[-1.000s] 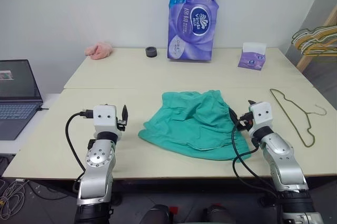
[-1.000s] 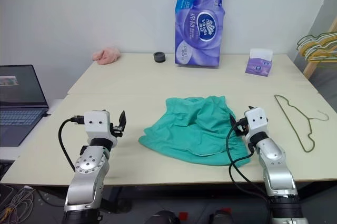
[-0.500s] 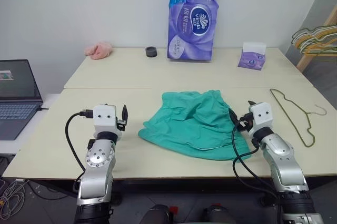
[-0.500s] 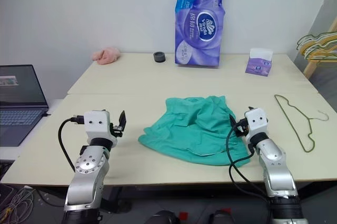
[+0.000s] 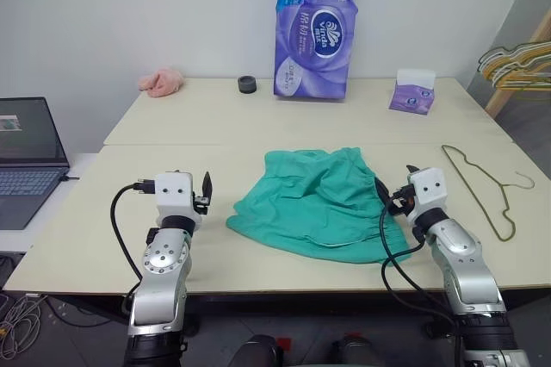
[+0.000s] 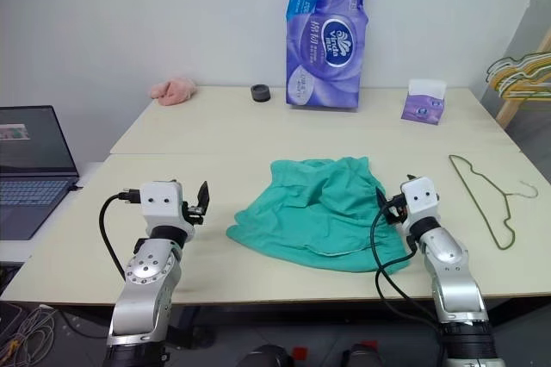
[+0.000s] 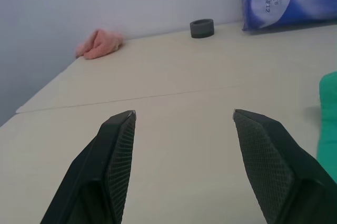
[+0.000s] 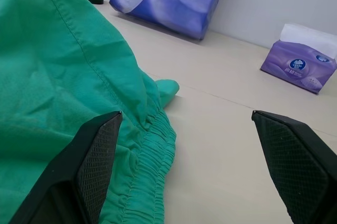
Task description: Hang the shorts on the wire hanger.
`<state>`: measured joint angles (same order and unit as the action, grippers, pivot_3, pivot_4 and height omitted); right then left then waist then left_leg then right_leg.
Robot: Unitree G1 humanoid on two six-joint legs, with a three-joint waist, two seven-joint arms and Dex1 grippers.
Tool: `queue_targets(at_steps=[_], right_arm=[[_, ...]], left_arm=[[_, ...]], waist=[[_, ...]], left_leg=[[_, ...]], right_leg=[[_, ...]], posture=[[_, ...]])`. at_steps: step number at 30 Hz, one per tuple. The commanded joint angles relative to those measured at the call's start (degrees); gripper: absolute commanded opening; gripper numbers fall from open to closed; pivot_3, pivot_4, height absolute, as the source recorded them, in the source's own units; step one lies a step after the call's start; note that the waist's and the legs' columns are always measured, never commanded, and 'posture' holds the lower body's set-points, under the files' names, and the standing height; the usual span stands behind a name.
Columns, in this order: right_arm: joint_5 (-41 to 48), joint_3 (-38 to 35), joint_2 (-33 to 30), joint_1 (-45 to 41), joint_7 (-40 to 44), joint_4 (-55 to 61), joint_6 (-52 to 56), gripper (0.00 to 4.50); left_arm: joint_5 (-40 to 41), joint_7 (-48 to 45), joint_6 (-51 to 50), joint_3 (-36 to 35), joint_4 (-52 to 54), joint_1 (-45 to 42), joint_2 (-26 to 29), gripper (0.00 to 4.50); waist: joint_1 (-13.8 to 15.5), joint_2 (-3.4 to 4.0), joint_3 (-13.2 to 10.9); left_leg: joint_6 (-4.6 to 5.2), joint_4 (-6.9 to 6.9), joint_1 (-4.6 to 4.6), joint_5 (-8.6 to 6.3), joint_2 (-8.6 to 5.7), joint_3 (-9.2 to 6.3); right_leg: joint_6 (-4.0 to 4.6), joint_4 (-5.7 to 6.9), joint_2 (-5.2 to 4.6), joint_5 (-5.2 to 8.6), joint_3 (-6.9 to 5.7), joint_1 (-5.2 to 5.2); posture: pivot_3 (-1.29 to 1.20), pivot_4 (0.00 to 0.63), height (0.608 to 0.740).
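On the counter (image 5: 258,117) nothing has shifted since the earlier frames: the shorts (image 5: 318,202) lie rumpled at its middle, and the wire hanger (image 5: 482,188) lies flat near the right edge, well apart from them. Both forearms stay level, pointing forward. The left gripper (image 7: 182,116) hovers over bare counter left of the shorts, jaws released and empty. The right gripper (image 8: 184,116) sits beside the shorts' elastic waistband, jaws spread wide, one finger (image 8: 97,155) just at the cloth, grasping nothing.
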<state>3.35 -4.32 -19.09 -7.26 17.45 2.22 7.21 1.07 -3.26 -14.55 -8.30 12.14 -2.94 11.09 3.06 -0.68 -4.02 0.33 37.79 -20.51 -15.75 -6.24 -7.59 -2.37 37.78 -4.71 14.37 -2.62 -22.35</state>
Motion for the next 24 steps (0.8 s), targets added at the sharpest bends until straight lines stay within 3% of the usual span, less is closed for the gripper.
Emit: queue_targets(at_steps=[1, 4, 6, 15, 17, 24], right_arm=[[0.29, -0.42, -0.58, 0.08, 0.38, 3.29, -0.13, 4.23], [1.27, -0.19, -1.69, 0.81, 2.69, 4.71, 0.10, 4.23], [3.85, 0.97, -4.15, 2.41, 8.92, 7.06, -0.04, 4.23], [13.52, 6.94, -20.96, 12.19, 33.47, 22.39, 6.29, 4.23], [14.75, 7.43, -23.83, 13.65, 35.58, 25.29, 8.34, 4.23], [14.93, 7.98, -26.60, 16.06, 36.31, 30.73, 11.10, 4.23]], left_arm=[[6.68, -7.49, 3.37, 0.10, 3.58, 0.56, 0.57, 3.28], [6.78, -15.24, 5.25, 2.84, 3.61, 1.60, 5.40, 3.94], [7.88, -23.03, 5.99, 4.92, 2.93, 1.76, 10.40, 4.48], [3.46, -47.34, 15.87, 12.75, -6.18, -0.98, 31.14, 4.48], [2.19, -49.11, 18.51, 14.07, -10.07, -3.71, 32.60, 4.48], [-5.09, -45.85, 28.18, 18.48, -22.54, -12.12, 28.79, 4.48]], waist=[[-0.04, 0.02, -0.02], [-0.15, 0.08, -0.08], [-0.24, 0.21, -0.16], [-0.90, 0.67, -0.61], [-1.01, 0.72, -0.70], [-1.66, 0.68, -0.82]], left_leg=[[0.00, 0.00, -0.01, 0.00, 0.00, 0.00], [0.02, 0.00, -0.04, -0.03, 0.01, 0.01], [0.02, -0.02, -0.05, -0.04, 0.03, 0.02], [0.22, -0.02, -0.13, -0.22, 0.12, 0.10], [0.23, -0.02, -0.17, -0.23, 0.16, 0.10], [0.41, 0.00, -0.30, -0.36, 0.15, 0.11]], right_leg=[[0.00, 0.00, 0.00, 0.00, 0.00, 0.00], [0.01, -0.06, 0.00, 0.00, 0.00, -0.02], [0.03, -0.06, 0.02, 0.02, 0.00, -0.04], [0.09, -0.23, 0.05, 0.06, 0.01, -0.03], [0.08, -0.29, 0.05, 0.06, -0.04, -0.04], [-0.27, -0.81, 0.07, -0.14, -0.01, 0.03]], posture=[[0.01, 0.030, 0.740], [0.00, 0.031, 0.740], [0.00, 0.032, 0.740], [-0.05, 0.036, 0.740], [-0.06, 0.039, 0.740], [-0.10, 0.045, 0.740]])
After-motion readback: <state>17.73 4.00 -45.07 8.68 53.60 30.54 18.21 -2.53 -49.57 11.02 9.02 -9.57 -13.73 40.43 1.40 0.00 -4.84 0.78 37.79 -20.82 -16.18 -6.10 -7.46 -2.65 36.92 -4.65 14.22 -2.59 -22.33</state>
